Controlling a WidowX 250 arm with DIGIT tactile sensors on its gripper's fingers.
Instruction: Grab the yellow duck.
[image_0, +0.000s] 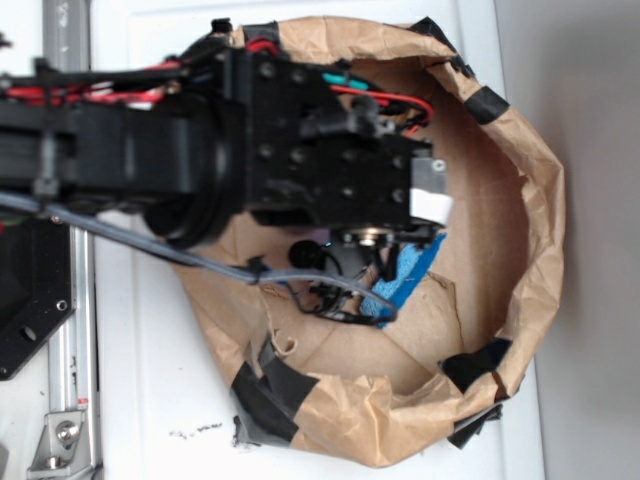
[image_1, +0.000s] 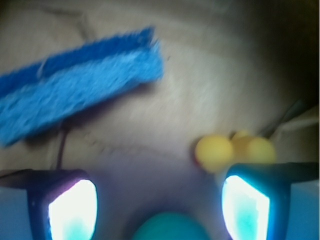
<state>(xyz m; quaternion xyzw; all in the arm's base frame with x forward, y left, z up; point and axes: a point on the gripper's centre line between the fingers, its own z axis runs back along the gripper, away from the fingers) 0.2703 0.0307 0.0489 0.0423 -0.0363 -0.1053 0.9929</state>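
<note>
Hovering: the black robot arm (image_0: 250, 140) is reaching down into the crumpled brown paper bag (image_0: 530, 230), on the white surface (image_0: 150, 400).
Pincer: the pincer (image_1: 157, 205) is standing wide open at the wrist view's bottom edge, holding nothing.
Duck: the small glossy yellow rubber duck (image_1: 232, 150) is lying just above the right-hand finger (image_1: 247, 205), outside the gap.
Clutter: a blue rectangular sponge (image_1: 75, 100) is sitting at upper left; a green rounded ball (image_1: 170, 227) is showing bottom centre.
Progress: approach seemingly under way; aligning, closing and lifting are remaining.
</note>
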